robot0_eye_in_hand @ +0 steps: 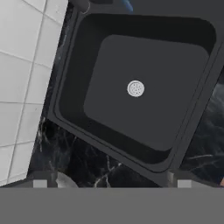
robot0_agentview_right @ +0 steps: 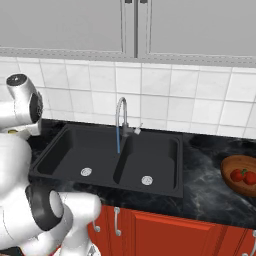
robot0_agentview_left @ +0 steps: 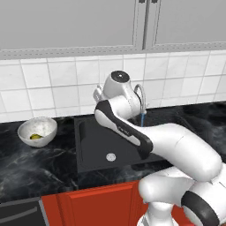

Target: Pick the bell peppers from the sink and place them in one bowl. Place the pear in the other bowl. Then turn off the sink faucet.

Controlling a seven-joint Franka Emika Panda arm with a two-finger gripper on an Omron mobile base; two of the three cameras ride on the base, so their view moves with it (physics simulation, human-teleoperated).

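Two glossy red bell peppers [robot0_agentview_right: 237, 175] lie in a brown wooden bowl [robot0_agentview_right: 230, 166] on the counter at the far right. The yellow-green pear [robot0_agentview_left: 35, 136] rests inside the white speckled bowl [robot0_agentview_left: 26, 128] left of the sink. Both basins of the black sink [robot0_agentview_right: 65, 150] hold nothing but their silver drain discs [robot0_agentview_right: 86, 171]. A thin blue stream of water [robot0_agentview_right: 118, 141] runs from the silver gooseneck faucet [robot0_agentview_right: 121, 116]. My gripper [robot0_eye_in_hand: 112, 183] is open, its fingertips [robot0_eye_in_hand: 40, 183] far apart, and it looks down on the left basin [robot0_eye_in_hand: 144, 100] and its drain.
White tiled wall [robot0_agentview_right: 165, 100] rises behind the sink, with grey cabinets [robot0_agentview_right: 75, 25] above. Black marble counter [robot0_agentview_left: 39, 161] surrounds the basins. My own arm [robot0_agentview_left: 132, 128] crosses over the sink in the left base view and partly covers the faucet [robot0_agentview_left: 141, 93].
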